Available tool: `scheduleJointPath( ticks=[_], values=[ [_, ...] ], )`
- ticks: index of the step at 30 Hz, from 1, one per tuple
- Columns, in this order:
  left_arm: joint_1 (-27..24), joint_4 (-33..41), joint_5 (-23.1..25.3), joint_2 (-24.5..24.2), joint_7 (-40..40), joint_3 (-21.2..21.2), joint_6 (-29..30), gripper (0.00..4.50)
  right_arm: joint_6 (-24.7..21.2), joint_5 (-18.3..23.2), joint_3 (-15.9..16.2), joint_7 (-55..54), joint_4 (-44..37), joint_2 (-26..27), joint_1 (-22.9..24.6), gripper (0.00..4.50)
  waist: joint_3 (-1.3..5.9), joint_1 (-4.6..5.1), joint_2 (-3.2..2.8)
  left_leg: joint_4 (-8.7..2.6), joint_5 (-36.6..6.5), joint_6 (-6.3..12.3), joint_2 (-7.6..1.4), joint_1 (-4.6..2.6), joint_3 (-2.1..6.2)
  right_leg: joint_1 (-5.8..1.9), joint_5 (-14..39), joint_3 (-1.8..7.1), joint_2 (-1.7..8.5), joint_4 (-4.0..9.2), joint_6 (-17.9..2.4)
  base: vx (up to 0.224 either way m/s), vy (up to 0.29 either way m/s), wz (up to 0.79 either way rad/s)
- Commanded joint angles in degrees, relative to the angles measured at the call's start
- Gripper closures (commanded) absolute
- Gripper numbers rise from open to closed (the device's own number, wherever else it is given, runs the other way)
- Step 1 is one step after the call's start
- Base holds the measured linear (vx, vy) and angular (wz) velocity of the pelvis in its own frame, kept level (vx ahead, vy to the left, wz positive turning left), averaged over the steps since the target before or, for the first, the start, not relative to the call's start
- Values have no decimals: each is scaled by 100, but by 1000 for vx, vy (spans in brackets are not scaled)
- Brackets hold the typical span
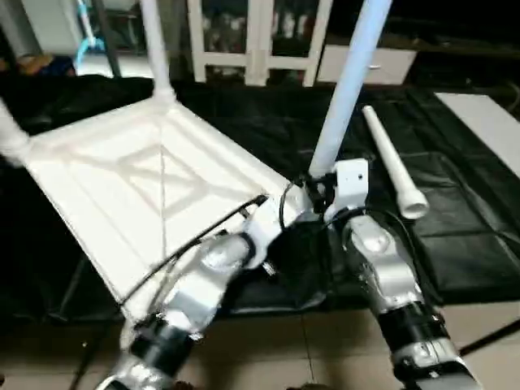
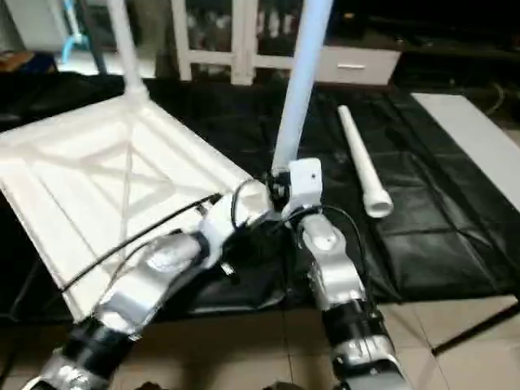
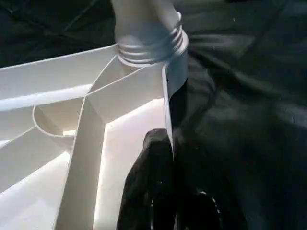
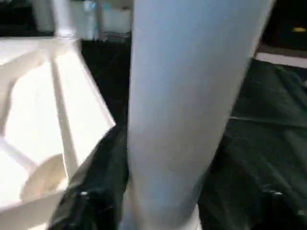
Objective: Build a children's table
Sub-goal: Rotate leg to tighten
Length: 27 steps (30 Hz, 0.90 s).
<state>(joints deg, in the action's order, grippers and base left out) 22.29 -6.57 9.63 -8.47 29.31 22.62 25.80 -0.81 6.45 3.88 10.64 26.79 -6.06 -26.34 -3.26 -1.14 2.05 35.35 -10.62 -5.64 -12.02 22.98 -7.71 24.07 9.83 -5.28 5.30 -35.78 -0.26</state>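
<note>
Left eye view shows the white plastic square table top (image 1: 154,183) lying upside down on a black sheet (image 1: 455,236) spread over a raised work table, its X-ribbed underside facing up. A long tapered white tube leg (image 1: 345,89) stands upright in the right-hand corner socket, directly ahead of the right gripper (image 1: 321,195). In the right wrist view that gripper's black fingers (image 4: 91,191) sit on either side of the leg's lower end, closed around it just above the socket. The left gripper (image 3: 158,191) is closed, and the left wrist view shows its fingers pinching the rim wall of the top just below that same corner, apparently to steady it; the leg's threaded collar (image 3: 148,45) sits at the socket mouth with several threads still showing.

Farther from both grippers, another white leg (image 1: 154,49) rises from the far corner, and the base of a third (image 1: 10,134) shows at the corner off to the left gripper's side. A fourth white tube leg (image 1: 394,166) lies loose on the black sheet, beyond and to the outer side of the right gripper.

Judging from this, the build is well past halfway: two legs look fitted, the third is probably being screwed home, and the last leg remains to be picked up and fitted before the table can be turned upright.
</note>
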Motion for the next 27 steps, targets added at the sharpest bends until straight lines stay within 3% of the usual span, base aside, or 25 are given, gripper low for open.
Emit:
scheduleJointPath(
  ticks=[1, 4, 6, 9, 10, 11, 12, 13, 15, 16, 19, 20, 27],
  values=[
    [-44, 382, -167, -94, 325, 136, -525, 450, -22, 26, -118, 179, -368, -263, 148, 160, 387, -3, -45, -486, -1148, 122, -82, -88, -100, -315, 697, 261, 195, 415, -1017, 0, 0, 0],
    [-176, 487, -287, -349, 658, 235, -875, 450, -11, 46, -114, 559, -771, -481, 366, 142, 410, -91, -56, -483, -666, 240, -90, -114, -147, -355, 55, 278, 185, 349, -1110, 0, 0, 0],
    [-286, 618, -425, -481, 942, 286, -1003, 450, -5, 98, -69, 886, -1049, -668, 533, 116, 402, -114, -44, -483, -603, 343, -85, -134, -184, -354, -58, 304, 174, 353, -1146, 0, 0, 0],
    [-487, 879, -617, -781, 1505, 402, -1247, 450, -334, 620, -49, 1802, -1502, -1050, 828, 96, 369, -137, 1, -512, -858, 408, -78, -141, -213, -358, 294, 346, 172, 396, -1076, 0, 0, 0],
    [-487, 879, -617, -781, 1505, 402, -1247, 450, -334, 620, -49, 1802, -1502, -1050, 828, 85, 360, -181, -4, -527, -1055, 405, -103, -162, -219, -358, 606, 366, 191, 422, -997, 0, 0, 0],
    [-640, 1112, -844, -904, 1858, 419, -1308, 450, -476, 841, 51, 2610, -1701, -1525, 1037, 64, 337, -176, -52, -544, -1286, 372, -102, -199, -244, -307, 870, 381, 171, 464, -981, 0, 0, 0],
    [-684, 1187, -933, -944, 1957, 431, -1323, 450, -490, 877, 64, 2860, -1742, -1684, 1104, 64, 344, -202, -44, -540, -1326, 346, -118, -206, -234, -328, 922, 385, 186, 462, -969, 0, 0, 0],
    [-707, 1228, -984, -970, 2013, 440, -1336, 450, -493, 892, 65, 2996, -1764, -1773, 1142, 64, 327, -223, -31, -542, -1396, 356, -135, -228, -260, -285, 934, 407, 175, 482, -987, 0, 0, 0],
    [-783, 1357, -1131, -1061, 2213, 465, -1333, 450, -554, 995, 33, 3570, -1742, -2138, 1264, 64, 330, -194, -7, -545, -1409, 353, -96, -177, -258, -321, 1084, 413, 166, 469, -980, 0, 0, 0],
    [-806, 1388, -1169, -1086, 2272, 467, -1343, 450, -539, 999, 19, 3734, -1727, -2252, 1301, 64, 328, -223, -11, -540, -1420, 370, -115, -207, -266, -296, 1156, 428, 182, 490, -969, 0, 0, 0],
    [-815, 1392, -1216, -1120, 2345, 456, -1381, 450, -661, 1289, -53, 4278, -1691, -2448, 1369, 64, 314, -201, 13, -543, -1465, 391, -101, -182, -263, -286, 1424, 432, 174, 518, -927, 0, 0, 0],
    [-817, 1384, -1221, -1130, 2358, 450, -1400, 450, -693, 1368, -63, 4406, -1675, -2499, 1381, 89, 309, -210, 17, -545, -1515, 396, -106, -194, -263, -272, 1550, 438, 177, 537, -904, 0, 0, 0],
    [-824, 1392, -1239, -1159, 2449, 386, -1409, 450, -777, 1629, -24, 4932, -1579, -2617, 1347, 141, 325, -206, 39, -537, -1439, 417, -101, -181, -258, -264, 1593, 443, 164, 530, -884, 0, 0, 0]
  ],
)
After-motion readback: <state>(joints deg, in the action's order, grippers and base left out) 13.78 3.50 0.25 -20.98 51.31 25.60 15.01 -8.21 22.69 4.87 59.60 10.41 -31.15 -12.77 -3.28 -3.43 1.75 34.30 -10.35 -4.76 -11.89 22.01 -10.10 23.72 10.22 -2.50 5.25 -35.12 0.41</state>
